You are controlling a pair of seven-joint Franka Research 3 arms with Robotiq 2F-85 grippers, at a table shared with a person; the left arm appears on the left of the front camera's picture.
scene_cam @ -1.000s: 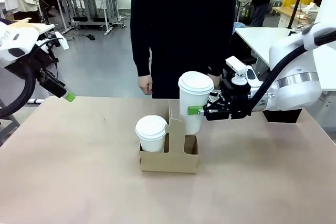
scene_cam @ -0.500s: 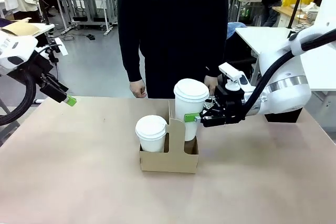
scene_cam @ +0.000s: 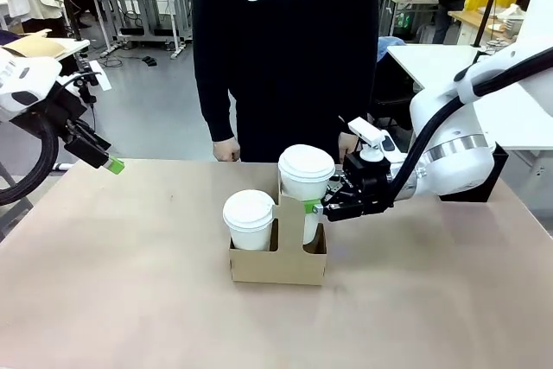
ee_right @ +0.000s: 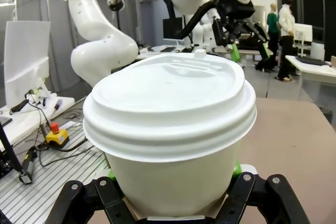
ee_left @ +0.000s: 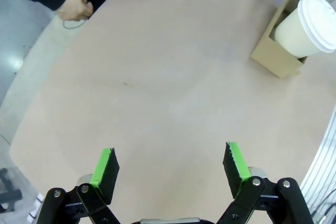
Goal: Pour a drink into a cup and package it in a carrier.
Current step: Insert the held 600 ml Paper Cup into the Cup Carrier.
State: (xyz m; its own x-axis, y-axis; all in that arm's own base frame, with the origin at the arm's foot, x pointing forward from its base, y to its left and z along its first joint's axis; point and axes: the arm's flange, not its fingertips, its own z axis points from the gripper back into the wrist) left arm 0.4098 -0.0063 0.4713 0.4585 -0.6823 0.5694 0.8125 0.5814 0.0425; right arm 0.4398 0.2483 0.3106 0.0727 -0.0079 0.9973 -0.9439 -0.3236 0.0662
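Note:
My right gripper (scene_cam: 316,206) is shut on a tall white lidded cup (scene_cam: 306,181) whose lower part stands inside the right slot of the brown cardboard carrier (scene_cam: 276,267). In the right wrist view the same cup (ee_right: 168,124) sits between my fingers (ee_right: 107,192). A second lidded cup (scene_cam: 249,218) stands in the carrier's left slot; the left wrist view shows this cup (ee_left: 307,24) and the carrier (ee_left: 273,56) at the upper right. My left gripper (scene_cam: 112,163) hangs open over the table's far left edge, and the left wrist view shows that gripper (ee_left: 170,163) holding nothing. The drink is hidden under the lids.
A person in a black top stands at the far side, one hand (scene_cam: 226,151) at the table's edge just behind the carrier. The tan table (scene_cam: 130,283) is bare around the carrier. A white table (scene_cam: 432,62) stands behind my right arm.
My right gripper has come down and to the left with the cup, sinking it into the carrier's right slot. The left arm has hardly moved.

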